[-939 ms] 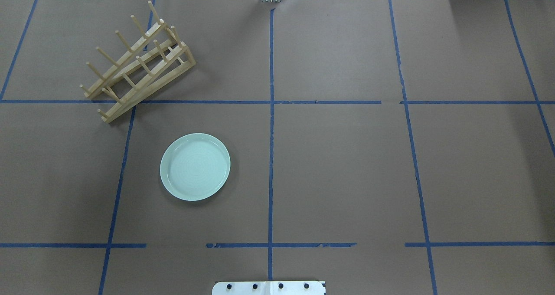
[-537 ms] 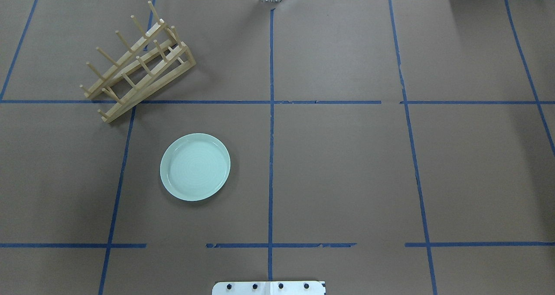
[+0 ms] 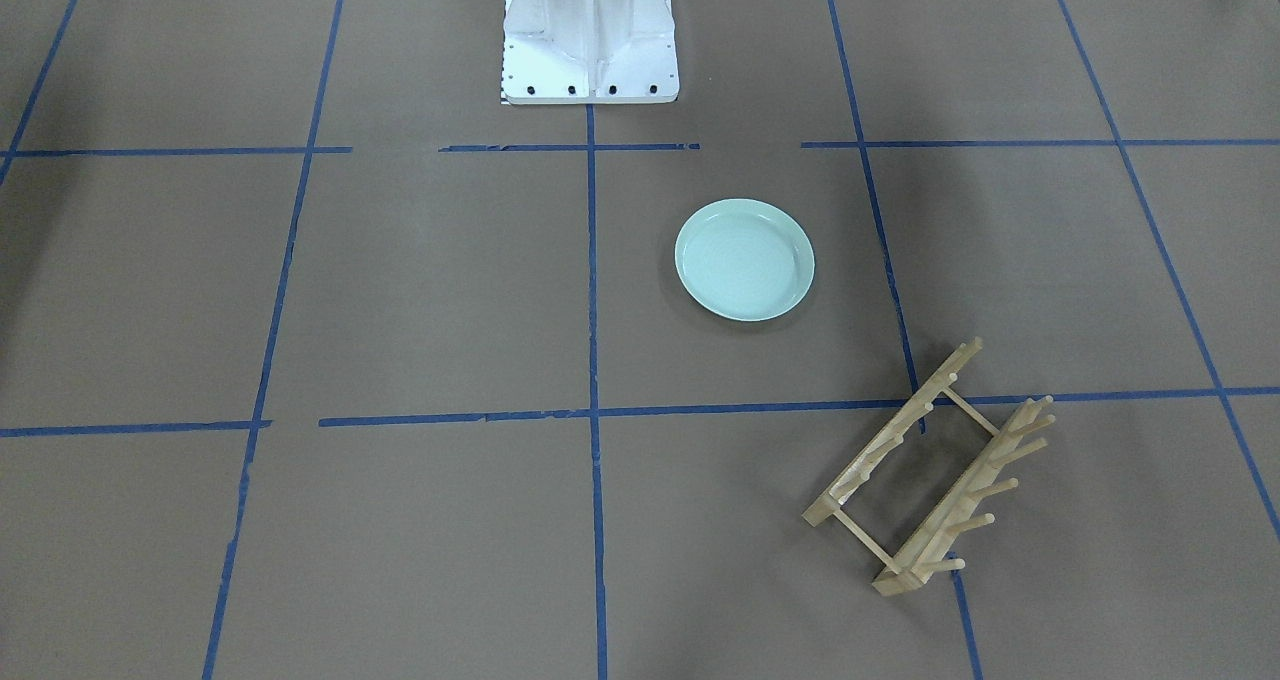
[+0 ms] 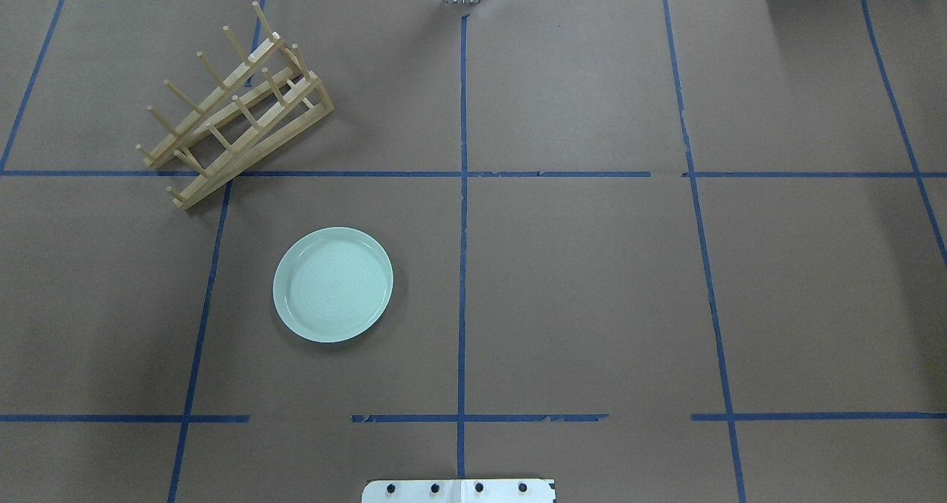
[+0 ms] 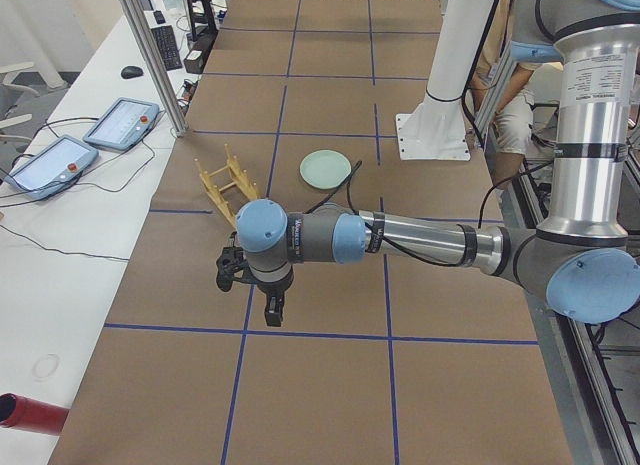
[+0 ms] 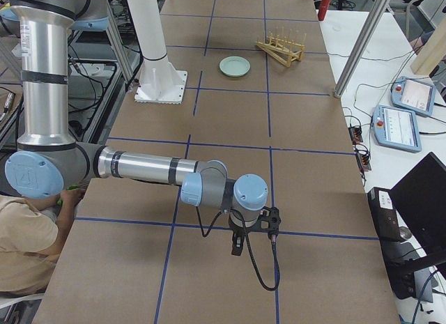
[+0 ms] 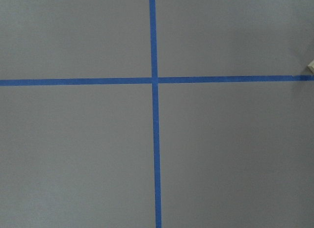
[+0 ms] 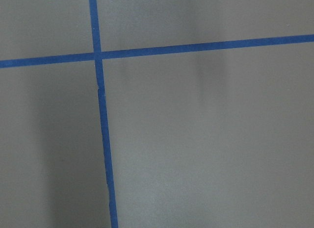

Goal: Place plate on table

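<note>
Exterior left view: the plate (image 5: 326, 168) is seen lying flat on the table (image 5: 430, 295), well apart from the left gripper (image 5: 272, 309). It is farther still from the right gripper (image 6: 237, 246). How far either gripper is open cannot be told.

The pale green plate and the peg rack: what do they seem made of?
The round pale mint-green plate looks like glazed ceramic, possibly melamine: glossy, with faint concentric rings. The light peg rack looks like bare wood or bamboo: pale, matte, round dowels.
</note>
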